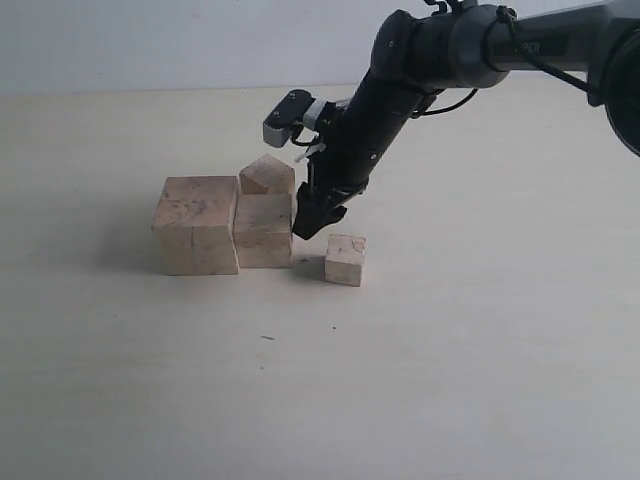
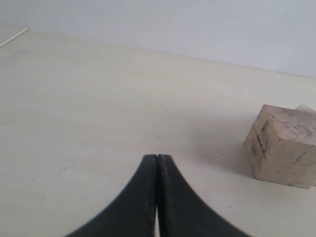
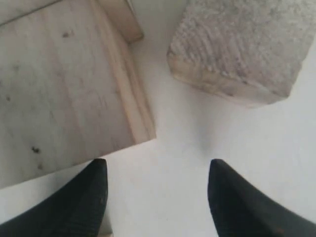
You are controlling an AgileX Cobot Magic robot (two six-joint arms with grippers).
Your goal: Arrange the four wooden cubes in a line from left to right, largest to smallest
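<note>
The right fingers (image 3: 79, 207) stand apart and grasp nothing. They hang low over bare worktop (image 1: 460, 380), in the gap between the second cube (image 1: 263, 232) and the smallest cube (image 1: 345, 260). The largest cube (image 1: 195, 226) sits at the left with the second cube touching its right face, and the smallest lies apart, a little further right. The fourth cube (image 1: 267, 176) sits just behind the second one on the far side, turned askew to the row. It looks to be third in size, so the step in hand is probably to bring it into that gap. To do this well, lift clear of the second cube, turn the wrist so the fingers meet two flat faces rather than corners, grip centred, and set it down square without shoving its neighbours. The left fingers (image 2: 148, 197) are pressed together on nothing, outside the exterior view. No container is in sight.
</note>
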